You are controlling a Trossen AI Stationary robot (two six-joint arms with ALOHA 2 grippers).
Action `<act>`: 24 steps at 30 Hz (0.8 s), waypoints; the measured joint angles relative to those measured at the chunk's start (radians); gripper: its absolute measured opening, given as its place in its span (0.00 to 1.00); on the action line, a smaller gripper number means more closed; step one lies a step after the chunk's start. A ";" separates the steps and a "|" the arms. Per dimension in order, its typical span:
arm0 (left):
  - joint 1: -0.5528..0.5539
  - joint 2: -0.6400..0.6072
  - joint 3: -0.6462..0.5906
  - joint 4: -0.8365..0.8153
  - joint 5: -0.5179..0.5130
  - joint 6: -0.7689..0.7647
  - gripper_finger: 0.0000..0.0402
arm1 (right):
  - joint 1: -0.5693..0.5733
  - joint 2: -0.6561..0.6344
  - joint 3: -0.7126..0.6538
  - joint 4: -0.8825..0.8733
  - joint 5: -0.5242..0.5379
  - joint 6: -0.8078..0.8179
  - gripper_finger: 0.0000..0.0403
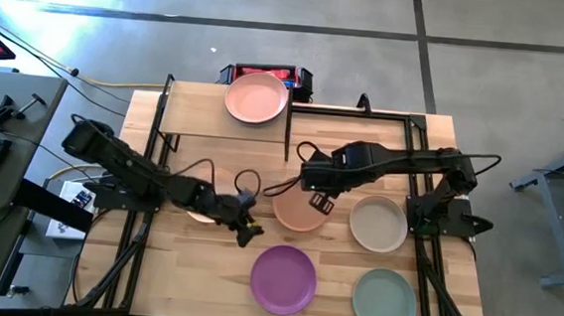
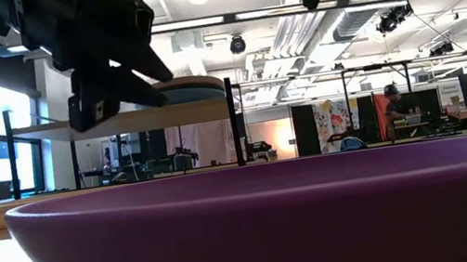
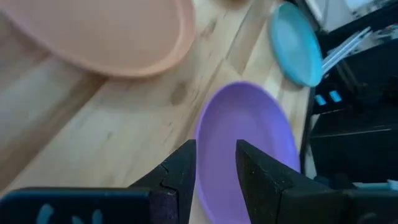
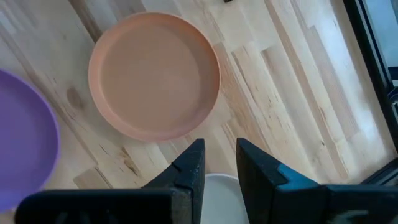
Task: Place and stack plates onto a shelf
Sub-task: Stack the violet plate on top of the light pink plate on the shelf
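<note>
Four plates lie flat on the table near me: a purple plate (image 1: pixel 283 279), a sage green plate (image 1: pixel 384 301), a cream plate (image 1: pixel 378 224) and a terracotta orange plate (image 1: pixel 293 212). They are spread out, not piled up, so I think they are waiting to be picked one at a time. A pink plate (image 1: pixel 256 97) sits on the shelf (image 1: pixel 200 124) at the back of the table, and there may be more plates under it, but I cannot tell from above. From the low view something blue shows under it on the shelf board.

My left gripper (image 1: pixel 246 231) hangs over the table just beside the purple plate. Its two fingers have a small gap and nothing is between them, so it is a bit open and holds nothing. A peach plate (image 1: pixel 198 215) peeks out from under the left arm.

My right gripper (image 1: pixel 319 200) hangs over the near edge of the terracotta orange plate. Its fingers are also a little apart with nothing in them. It is holding still there.

I cannot read any words or labels on the plates or the arms.
</note>
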 joint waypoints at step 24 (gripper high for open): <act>-0.108 0.300 0.061 0.213 0.000 -0.105 0.26 | 0.000 0.000 0.000 0.008 0.000 -0.008 0.17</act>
